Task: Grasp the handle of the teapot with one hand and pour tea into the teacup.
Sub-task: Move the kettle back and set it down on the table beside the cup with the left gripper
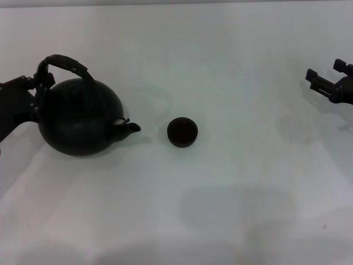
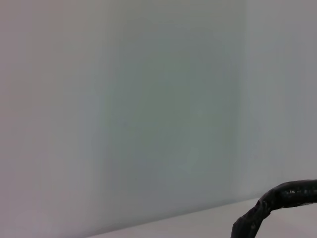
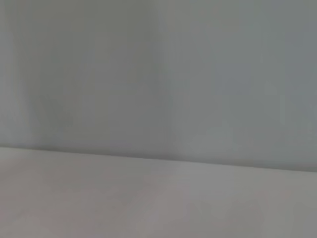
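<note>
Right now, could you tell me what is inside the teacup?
In the head view the teacup looks uniformly dark inside; nothing solid shows, and tea cannot be told from an empty dark bottom. The teapot spout points toward it, tilted slightly, with the left gripper at the handle.

— Can you read any text, label, brand or number anywhere here?
— No. Nothing legible shows in any of the three views.
— Not even on the teapot point(image 1: 80, 117) or the teacup point(image 1: 182, 132)?
— Both show plain dark surfaces, with no mark I can read.
— And the table point(image 1: 231, 210)?
— Plain white, no print or sign on it.
</note>
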`<state>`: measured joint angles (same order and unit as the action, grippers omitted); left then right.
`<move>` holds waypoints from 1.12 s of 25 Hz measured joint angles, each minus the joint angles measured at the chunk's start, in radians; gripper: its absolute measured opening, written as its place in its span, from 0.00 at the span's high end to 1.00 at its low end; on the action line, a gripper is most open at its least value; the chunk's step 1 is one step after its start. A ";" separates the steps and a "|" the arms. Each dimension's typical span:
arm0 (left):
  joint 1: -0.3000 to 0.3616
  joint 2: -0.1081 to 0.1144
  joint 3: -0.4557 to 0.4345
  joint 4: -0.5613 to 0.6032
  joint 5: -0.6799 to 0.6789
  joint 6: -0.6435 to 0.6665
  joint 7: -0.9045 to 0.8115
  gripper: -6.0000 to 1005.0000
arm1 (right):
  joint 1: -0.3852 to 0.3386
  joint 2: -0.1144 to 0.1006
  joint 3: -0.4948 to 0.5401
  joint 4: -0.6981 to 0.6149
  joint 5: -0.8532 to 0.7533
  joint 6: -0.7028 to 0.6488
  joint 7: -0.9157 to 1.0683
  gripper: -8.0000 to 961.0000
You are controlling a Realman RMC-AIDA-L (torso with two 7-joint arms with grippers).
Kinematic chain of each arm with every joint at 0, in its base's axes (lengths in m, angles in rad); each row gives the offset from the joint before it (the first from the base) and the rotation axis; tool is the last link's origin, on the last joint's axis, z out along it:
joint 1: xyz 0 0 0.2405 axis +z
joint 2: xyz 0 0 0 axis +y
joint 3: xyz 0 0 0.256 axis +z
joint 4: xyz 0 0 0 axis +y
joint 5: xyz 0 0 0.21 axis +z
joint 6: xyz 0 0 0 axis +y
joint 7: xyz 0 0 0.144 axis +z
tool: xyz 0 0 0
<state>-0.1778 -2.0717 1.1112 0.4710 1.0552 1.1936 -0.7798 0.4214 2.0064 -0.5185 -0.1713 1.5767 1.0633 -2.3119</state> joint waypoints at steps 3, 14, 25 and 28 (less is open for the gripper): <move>-0.008 0.001 0.000 -0.017 0.000 -0.001 0.000 0.88 | -0.002 0.000 0.000 0.001 0.000 0.000 -0.001 0.12; -0.020 0.004 0.000 -0.043 -0.002 -0.012 0.000 0.88 | -0.004 0.000 0.000 0.001 0.000 0.000 -0.004 0.12; -0.018 0.003 -0.046 -0.044 -0.001 -0.007 0.015 0.83 | 0.003 0.000 0.000 0.001 0.004 0.000 -0.004 0.12; -0.019 0.002 -0.050 -0.046 -0.001 -0.007 0.018 0.81 | 0.004 0.001 0.000 0.001 0.006 0.000 -0.004 0.12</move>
<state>-0.1970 -2.0692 1.0607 0.4255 1.0546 1.1870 -0.7613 0.4255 2.0074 -0.5185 -0.1702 1.5830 1.0630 -2.3163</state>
